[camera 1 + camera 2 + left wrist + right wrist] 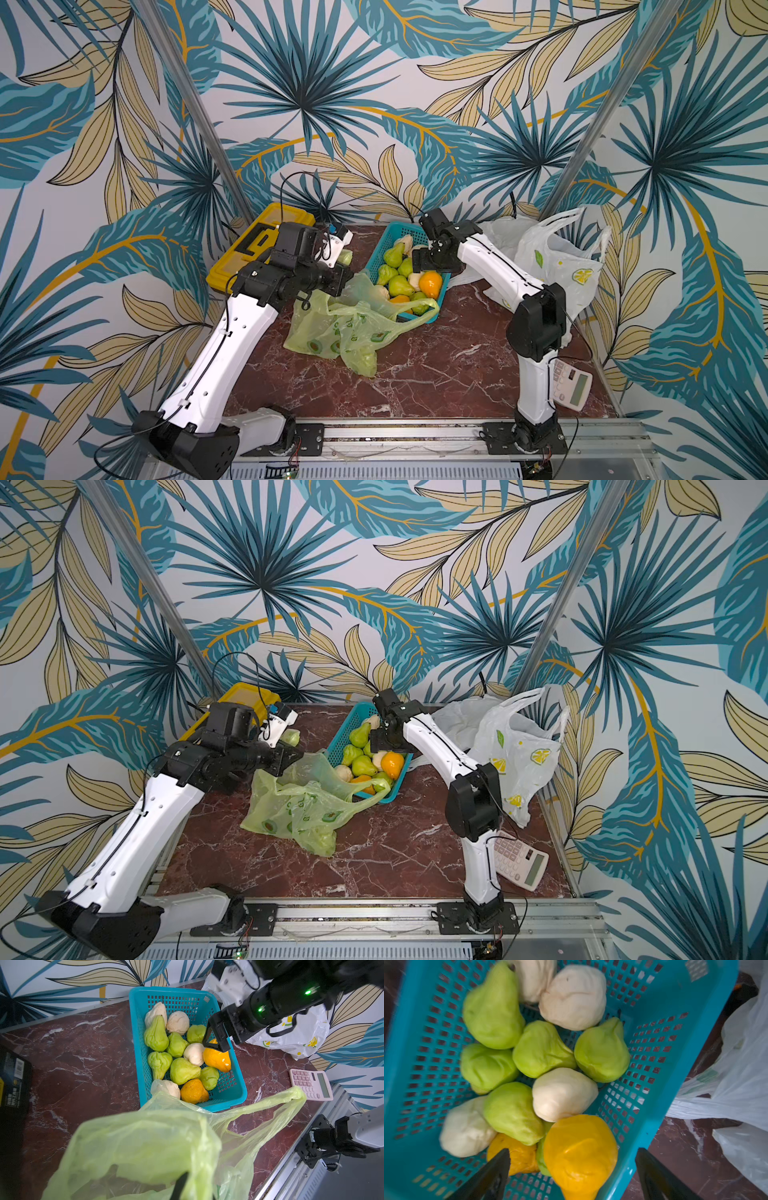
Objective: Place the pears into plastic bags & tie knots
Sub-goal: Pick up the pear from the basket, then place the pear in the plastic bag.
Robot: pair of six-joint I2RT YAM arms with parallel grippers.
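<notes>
Right gripper [573, 1151]: fingers [492, 1172] spread wide over the basket [685, 1064]. Between them, untouched, an orange pear [579, 1147]. Just beyond the tips, the other pears [542, 1049], green and cream, heaped together. Outside one finger, the basket wall, then the lemon bag [557, 266] and a white bag [496, 232]. Left gripper [345, 277]: fingers pressed together, pinching the rim of the green bag [145, 1142], raised off the table [436, 374]. Below and ahead of them, the rest of it slack, partly draped over the basket's near end.
</notes>
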